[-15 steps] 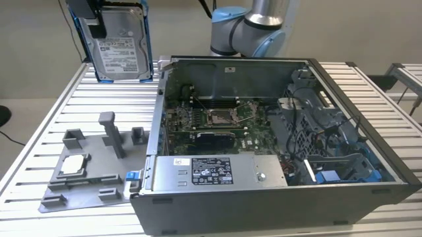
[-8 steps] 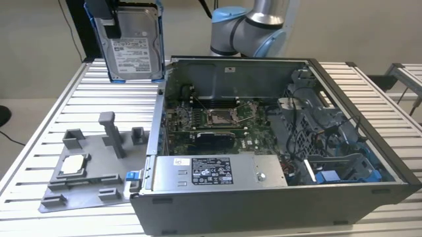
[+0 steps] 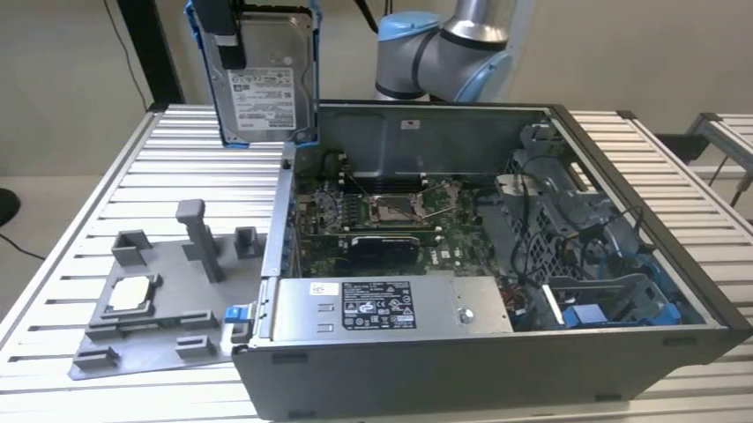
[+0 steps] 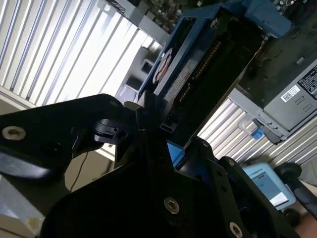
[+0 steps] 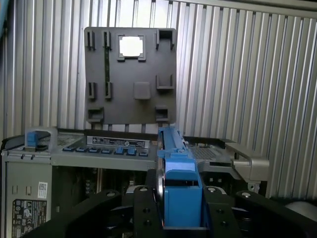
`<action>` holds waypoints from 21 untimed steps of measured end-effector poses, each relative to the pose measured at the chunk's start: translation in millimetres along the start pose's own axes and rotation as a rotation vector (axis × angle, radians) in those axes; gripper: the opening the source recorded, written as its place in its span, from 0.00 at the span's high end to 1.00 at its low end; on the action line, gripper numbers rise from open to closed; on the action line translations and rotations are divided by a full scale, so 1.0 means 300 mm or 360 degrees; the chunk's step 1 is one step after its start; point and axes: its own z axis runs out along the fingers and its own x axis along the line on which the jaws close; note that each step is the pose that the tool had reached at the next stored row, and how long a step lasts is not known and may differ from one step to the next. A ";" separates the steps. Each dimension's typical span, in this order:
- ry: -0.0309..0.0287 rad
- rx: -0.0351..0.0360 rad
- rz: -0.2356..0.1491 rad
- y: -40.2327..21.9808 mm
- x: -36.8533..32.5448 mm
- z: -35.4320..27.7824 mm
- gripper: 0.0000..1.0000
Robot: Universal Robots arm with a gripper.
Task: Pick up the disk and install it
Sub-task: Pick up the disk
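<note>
Right up close in both wrist views is the black gripper (image 5: 181, 218). Its 2 fingers (image 5: 143, 206) are closed tight on the disk (image 5: 179, 183), 1 on each flat side. The disk has a blue frame around it.

In the exterior view the disk hangs up in the air and stands on its edge, with its white label facing the camera. It is over the counter (image 3: 141, 176), just beside the far corner of the computer case (image 3: 471, 370) on the exterior view's left. It is not inside the case.

The case lies open on the counter. Inside it you can see a green board (image 3: 353, 207), a grey box (image 3: 389, 304) with a label near the front wall, and some blue plastic parts (image 3: 588, 315) on the exterior view's right.

Beside the case, on the exterior view's left, a grey plate (image 3: 176, 308) lies on the counter with little posts sticking up. 1 small square silvery chip (image 3: 130, 293) rests in a pocket on that plate. The robot arm (image 3: 453, 44) stands behind the case.
</note>
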 end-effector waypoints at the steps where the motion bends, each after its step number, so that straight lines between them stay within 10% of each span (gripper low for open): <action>1: -0.00001 0.0000 0.0000 -0.012 0.001 0.000 1.00; 21: 0.00001 0.0009 0.0000 -0.229 0.016 -0.001 1.00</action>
